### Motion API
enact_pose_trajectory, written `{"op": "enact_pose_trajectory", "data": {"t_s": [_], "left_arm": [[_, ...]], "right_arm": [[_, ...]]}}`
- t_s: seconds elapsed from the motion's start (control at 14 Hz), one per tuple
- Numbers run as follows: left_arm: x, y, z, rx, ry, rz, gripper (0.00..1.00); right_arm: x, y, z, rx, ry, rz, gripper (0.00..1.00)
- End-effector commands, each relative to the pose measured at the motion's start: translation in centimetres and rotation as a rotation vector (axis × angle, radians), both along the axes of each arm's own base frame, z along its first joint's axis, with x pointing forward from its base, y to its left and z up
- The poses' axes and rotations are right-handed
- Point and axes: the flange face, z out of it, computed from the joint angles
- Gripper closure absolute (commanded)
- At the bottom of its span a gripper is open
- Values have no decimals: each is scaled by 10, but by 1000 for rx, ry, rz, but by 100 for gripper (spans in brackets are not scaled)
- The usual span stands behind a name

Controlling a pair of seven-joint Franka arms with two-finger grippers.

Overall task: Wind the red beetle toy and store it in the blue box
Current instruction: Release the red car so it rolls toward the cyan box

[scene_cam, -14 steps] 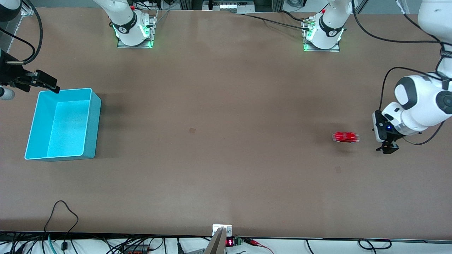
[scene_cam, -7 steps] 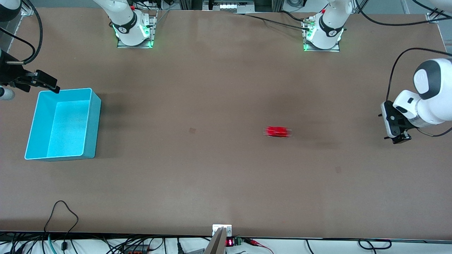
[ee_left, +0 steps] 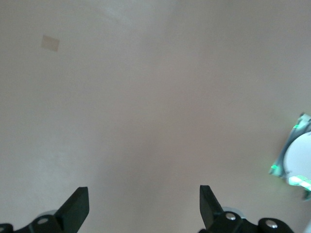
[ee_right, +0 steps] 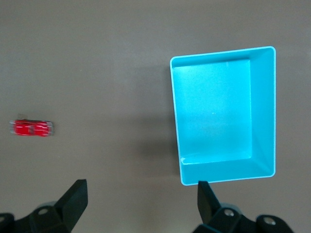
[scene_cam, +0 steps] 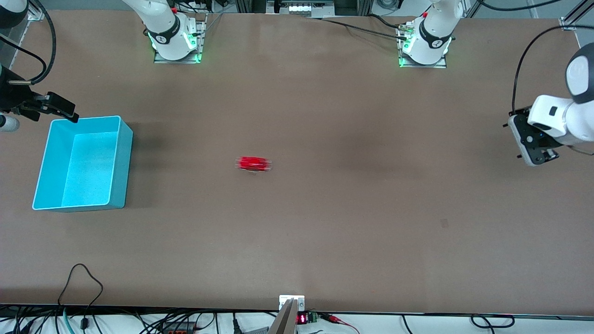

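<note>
The red beetle toy (scene_cam: 253, 163) stands on its wheels on the bare table near the middle, blurred, apart from both grippers. It also shows in the right wrist view (ee_right: 31, 128). The blue box (scene_cam: 119, 162) stands open and empty at the right arm's end of the table, and its wall shows in the right wrist view (ee_right: 226, 171). My right gripper (scene_cam: 69, 111) is open and empty, over the table by the box's corner. My left gripper (scene_cam: 543, 158) is open and empty, up over bare table at the left arm's end (ee_left: 144, 204).
The two arm bases (scene_cam: 175, 41) (scene_cam: 424, 44) stand along the table's edge farthest from the front camera. The left base shows in the left wrist view (ee_left: 296, 165). Cables and a small device (scene_cam: 291, 315) lie at the nearest edge. A small tape patch (scene_cam: 444, 223) marks the table.
The toy has run along the table from beside my left gripper to the middle, toward the box. My left gripper has risen and drawn away from it. The right arm has not moved.
</note>
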Motion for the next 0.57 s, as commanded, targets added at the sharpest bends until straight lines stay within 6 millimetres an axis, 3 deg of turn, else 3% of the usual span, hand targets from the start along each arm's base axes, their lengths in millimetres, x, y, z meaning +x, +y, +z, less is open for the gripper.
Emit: {"op": "enact_pose_trajectory", "data": {"t_s": [0.0,0.14,0.21,0.5], "left_arm": [[2,-32,34,70,13,181,0],[1,-54,56,117,16,333,0],[-1,-55,57,142,31,410,0],[-1,-92,77,179,1,531,0]], "right_arm": [[-1,0,3,0,5,8,0],[-1,0,3,0,5,8,0],[-1,0,3,0,5,8,0],[-1,1,3,0,5,10,0]]}}
